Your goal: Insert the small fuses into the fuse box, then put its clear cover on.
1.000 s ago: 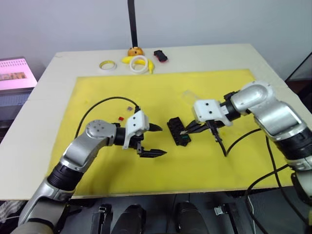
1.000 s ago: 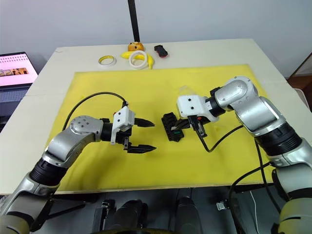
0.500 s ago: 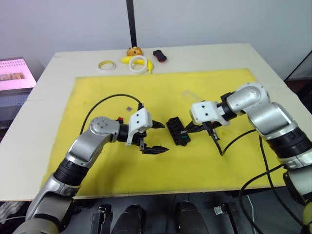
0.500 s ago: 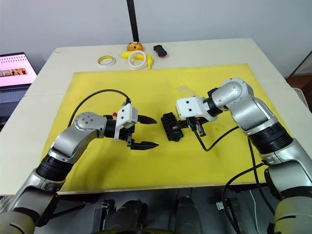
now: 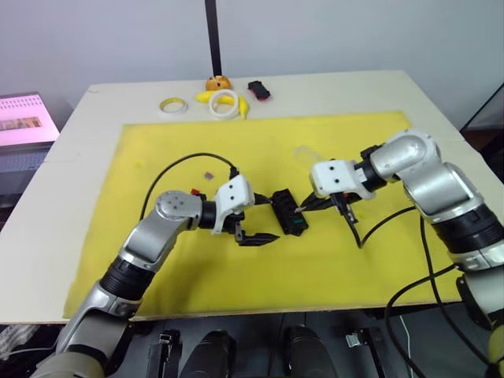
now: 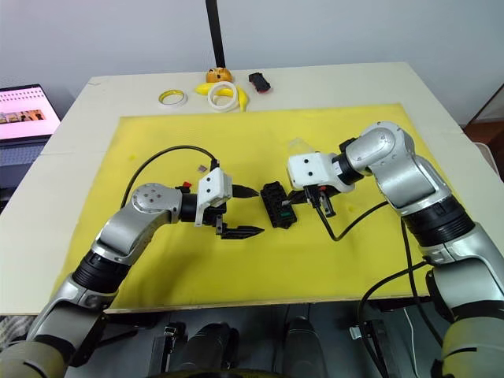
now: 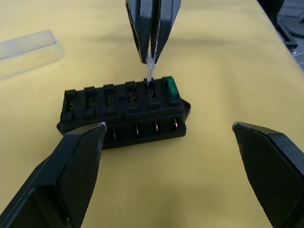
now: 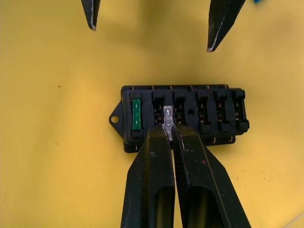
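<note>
The black fuse box lies mid-mat with one green fuse seated in an end slot. My right gripper is shut on a small clear-grey fuse, whose tip touches the slot beside the green one. My left gripper stands open just left of the box, one finger off each side of the box's near end. The clear cover lies on the mat beyond the box, by the right wrist. A red fuse and a purple fuse lie loose near the left forearm.
A yellow mat covers the table. At the back edge are two tape rings, a banana, an orange object, a toy car and a black pole. A laptop screen stands far left.
My left gripper has moved right, up to the fuse box, still open. The right gripper stays at the box, shut on the fuse.
</note>
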Controlling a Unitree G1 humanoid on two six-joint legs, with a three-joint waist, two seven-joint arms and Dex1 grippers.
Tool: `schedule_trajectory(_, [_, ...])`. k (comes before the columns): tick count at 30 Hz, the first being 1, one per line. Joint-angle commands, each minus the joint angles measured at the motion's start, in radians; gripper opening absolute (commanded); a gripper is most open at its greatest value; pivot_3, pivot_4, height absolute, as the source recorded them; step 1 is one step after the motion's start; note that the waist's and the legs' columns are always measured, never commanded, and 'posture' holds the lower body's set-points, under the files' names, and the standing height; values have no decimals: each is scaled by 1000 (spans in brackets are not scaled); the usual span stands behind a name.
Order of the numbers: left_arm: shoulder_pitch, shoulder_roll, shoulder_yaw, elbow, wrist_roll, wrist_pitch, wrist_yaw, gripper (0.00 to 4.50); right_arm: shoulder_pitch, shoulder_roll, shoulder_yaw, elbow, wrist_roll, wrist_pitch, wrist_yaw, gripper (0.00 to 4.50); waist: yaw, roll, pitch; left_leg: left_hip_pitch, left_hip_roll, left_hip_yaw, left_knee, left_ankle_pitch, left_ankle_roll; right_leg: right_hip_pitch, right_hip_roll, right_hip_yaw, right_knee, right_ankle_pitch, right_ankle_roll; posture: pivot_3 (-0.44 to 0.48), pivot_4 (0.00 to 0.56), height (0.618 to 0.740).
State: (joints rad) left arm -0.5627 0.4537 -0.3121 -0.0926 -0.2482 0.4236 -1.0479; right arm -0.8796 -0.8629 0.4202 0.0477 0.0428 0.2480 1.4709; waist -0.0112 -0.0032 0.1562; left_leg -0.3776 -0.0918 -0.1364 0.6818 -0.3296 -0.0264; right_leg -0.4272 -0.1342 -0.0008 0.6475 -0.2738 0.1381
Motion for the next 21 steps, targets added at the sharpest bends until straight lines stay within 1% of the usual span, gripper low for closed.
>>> schedule_trajectory(1, [-7,5,0,-21,7,-22,-6,4481,2,10,-31,-22,-4,3,-9,0,0,0,0,0,0,0,0,0,0,0,0,0,0,0,0,0,150,740])
schedule_trajectory(11, [-12,-5,-14,-15,26,-43,0,4481,7,31,-30,-30,-17,9,-13,0,-2,0,0,0,0,0,0,0,0,0,0,0,0,0,0,0,150,740])
schedule_trajectory(21, [-22,-12,-15,-21,22,-28,9,4481,9,44,-42,-80,10,83,10,0,-1,0,0,0,0,0,0,0,0,0,0,0,0,0,0,0,150,740])
